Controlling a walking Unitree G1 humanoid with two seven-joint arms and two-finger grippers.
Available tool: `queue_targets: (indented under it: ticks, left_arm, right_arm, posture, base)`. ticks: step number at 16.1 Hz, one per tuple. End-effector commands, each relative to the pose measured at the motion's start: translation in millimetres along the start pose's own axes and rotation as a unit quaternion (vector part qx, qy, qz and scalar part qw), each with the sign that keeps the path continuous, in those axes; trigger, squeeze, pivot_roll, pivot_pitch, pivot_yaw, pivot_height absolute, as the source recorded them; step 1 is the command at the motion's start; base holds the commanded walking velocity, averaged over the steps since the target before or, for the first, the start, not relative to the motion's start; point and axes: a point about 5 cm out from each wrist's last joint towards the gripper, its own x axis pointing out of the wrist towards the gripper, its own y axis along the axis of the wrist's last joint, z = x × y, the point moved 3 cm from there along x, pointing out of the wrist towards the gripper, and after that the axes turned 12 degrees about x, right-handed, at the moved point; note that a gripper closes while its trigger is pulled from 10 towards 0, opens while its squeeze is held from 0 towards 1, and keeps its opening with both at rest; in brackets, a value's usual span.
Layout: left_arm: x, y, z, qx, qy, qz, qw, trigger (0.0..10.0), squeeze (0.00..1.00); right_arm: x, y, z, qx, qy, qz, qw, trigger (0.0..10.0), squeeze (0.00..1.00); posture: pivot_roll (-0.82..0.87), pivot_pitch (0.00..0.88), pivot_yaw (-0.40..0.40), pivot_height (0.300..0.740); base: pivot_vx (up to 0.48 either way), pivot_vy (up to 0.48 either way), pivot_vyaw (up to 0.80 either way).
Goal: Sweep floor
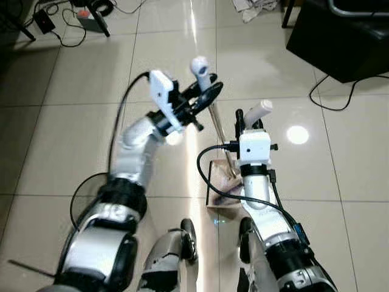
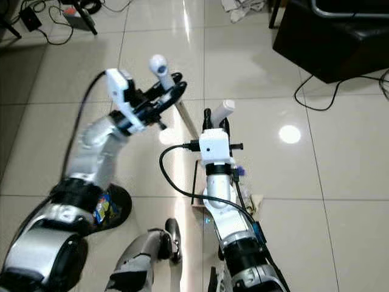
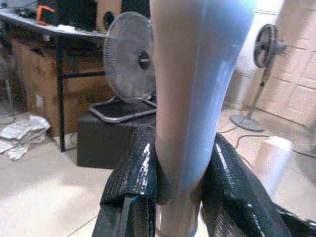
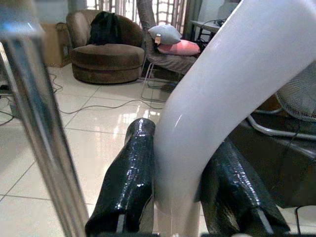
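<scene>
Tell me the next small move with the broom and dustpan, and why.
Probably pull the broom in a short stroke toward the dustpan. The left claw is shut on the broom's handle top, the right claw is shut on the white dustpan handle, and the broom's lower end already meets the pan on the tile floor.

Glossy pale tile floor (image 1: 73,121) (lamp glare), brown armchair (image 4: 106,54)
</scene>
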Motion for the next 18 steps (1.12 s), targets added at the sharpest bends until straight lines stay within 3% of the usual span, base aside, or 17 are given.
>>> queue_targets:
  ticks: [1,5,8,10,12,14,18]
  left_arm:
    - [-0.7,12.8,3.2,0.003,-0.028,0.019,0.999,10.0,0.00]
    - [-0.3,46.6,-6.6,-0.003,-0.047,0.052,0.998,10.0,0.00]
    - [-6.8,77.5,-26.3,0.019,-0.065,0.058,0.996,10.0,0.00]
    - [-10.6,86.8,-45.1,0.045,-0.033,0.047,0.997,10.0,0.00]
    - [-15.6,84.6,-60.5,0.074,0.008,0.021,0.997,10.0,0.00]
    - [-29.0,67.5,-72.1,0.093,0.096,-0.027,0.991,10.0,0.00]
    - [-55.0,18.5,-51.4,0.031,0.185,-0.085,0.979,10.0,0.00]
  right_arm:
    - [-7.0,-10.9,-2.2,0.006,0.007,-0.029,1.000,10.0,0.00]
    - [0.4,-3.2,13.5,0.012,-0.004,-0.015,1.000,10.0,0.00]
    - [5.5,-1.4,34.1,0.006,-0.016,-0.011,1.000,10.0,0.00]
    - [7.0,0.6,43.8,0.006,-0.019,-0.008,1.000,10.0,0.00]
    - [8.0,7.2,51.6,0.011,-0.029,0.000,1.000,10.0,0.00]
    - [9.4,29.0,63.3,0.020,-0.046,0.029,0.998,10.0,0.00]
    - [14.4,66.4,83.8,0.033,-0.075,0.066,0.994,10.0,0.00]
  posture:
    - [0.05,0.334,0.171,0.740]
    - [0.03,0.295,0.162,0.740]
    - [0.02,0.251,0.154,0.740]
    - [0.02,0.219,0.152,0.740]
    - [0.01,0.206,0.154,0.740]
    - [-0.02,0.160,0.163,0.740]
    - [-0.05,0.124,0.156,0.740]
  base:
    - [0.000,0.000,0.00]
    - [0.000,0.000,0.00]
    - [0.000,0.000,0.00]
    - [0.000,0.000,0.00]
    - [0.000,0.000,0.00]
    - [0.000,0.000,0.00]
    - [0.000,0.000,0.00]
